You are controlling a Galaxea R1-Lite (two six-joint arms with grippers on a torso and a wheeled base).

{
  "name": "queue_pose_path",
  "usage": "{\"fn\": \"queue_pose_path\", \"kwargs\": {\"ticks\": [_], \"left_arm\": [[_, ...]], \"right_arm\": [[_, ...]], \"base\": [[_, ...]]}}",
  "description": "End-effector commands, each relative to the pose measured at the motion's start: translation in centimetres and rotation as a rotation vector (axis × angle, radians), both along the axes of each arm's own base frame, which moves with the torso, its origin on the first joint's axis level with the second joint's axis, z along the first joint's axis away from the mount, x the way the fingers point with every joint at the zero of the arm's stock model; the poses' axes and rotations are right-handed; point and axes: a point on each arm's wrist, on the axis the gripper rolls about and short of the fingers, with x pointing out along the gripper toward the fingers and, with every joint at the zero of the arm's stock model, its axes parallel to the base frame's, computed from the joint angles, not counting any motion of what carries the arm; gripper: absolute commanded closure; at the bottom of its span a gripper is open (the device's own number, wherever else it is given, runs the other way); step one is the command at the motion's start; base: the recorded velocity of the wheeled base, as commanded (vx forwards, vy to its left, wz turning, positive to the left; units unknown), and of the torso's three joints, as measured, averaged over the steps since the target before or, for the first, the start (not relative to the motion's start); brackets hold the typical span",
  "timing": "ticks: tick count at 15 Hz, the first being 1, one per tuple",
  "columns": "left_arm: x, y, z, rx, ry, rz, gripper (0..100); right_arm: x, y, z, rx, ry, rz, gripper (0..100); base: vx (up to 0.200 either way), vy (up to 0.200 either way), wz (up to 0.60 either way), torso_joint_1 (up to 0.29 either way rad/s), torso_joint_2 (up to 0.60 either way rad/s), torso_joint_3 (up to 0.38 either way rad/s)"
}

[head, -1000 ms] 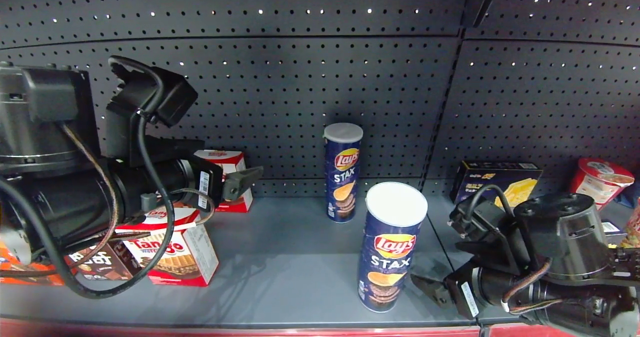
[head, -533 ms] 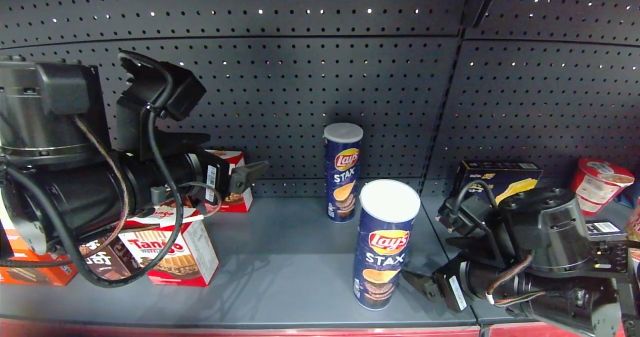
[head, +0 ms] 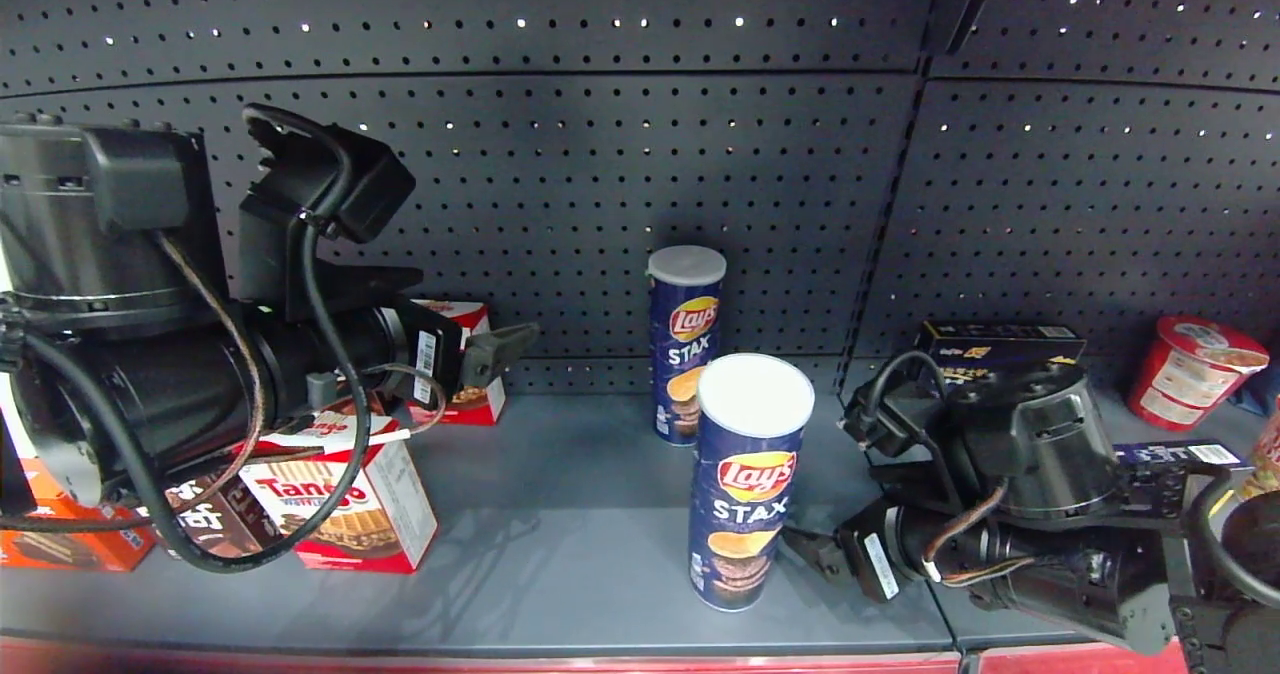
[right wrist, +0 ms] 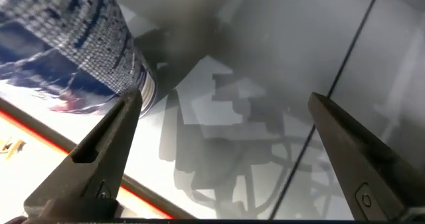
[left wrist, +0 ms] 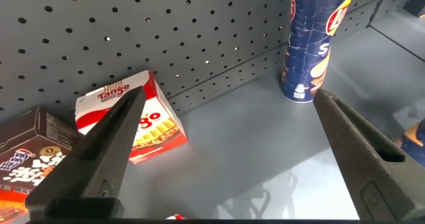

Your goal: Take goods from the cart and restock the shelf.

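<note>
Standing upright near shelf (head: 560,514) front edge, front can (head: 748,484) sits just beside R end effector (right wrist: 224,101), fingers apart, empty. Rear can (head: 686,339) by back wall. L end effector (left wrist: 229,98) apart too, near wafer box (head: 350,499).

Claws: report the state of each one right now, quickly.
Left claw: open, holding nothing.
Right claw: open, holding nothing, close beside the front chip can.
</note>
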Motion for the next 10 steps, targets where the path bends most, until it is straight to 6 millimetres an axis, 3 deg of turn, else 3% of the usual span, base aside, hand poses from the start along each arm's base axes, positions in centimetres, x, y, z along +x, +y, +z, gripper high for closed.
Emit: {"fn": "queue_pose_path", "kwargs": {"ticks": [1,10], "left_arm": [[-0.02,0.01,-0.01,-0.001,0.000,0.000,0],[0.03,0.03,-0.09,0.001,0.003,0.002,0]], "right_arm": [[0.63,0.58,-0.33,-0.001,0.002,0.000,0],[1.60,1.51,-0.55,0.002,-0.001,0.003,0]], "base": [[0.000,0.000,0.00,0.000,0.00,0.000],[0.000,0.000,0.00,0.000,0.00,0.000]]}}
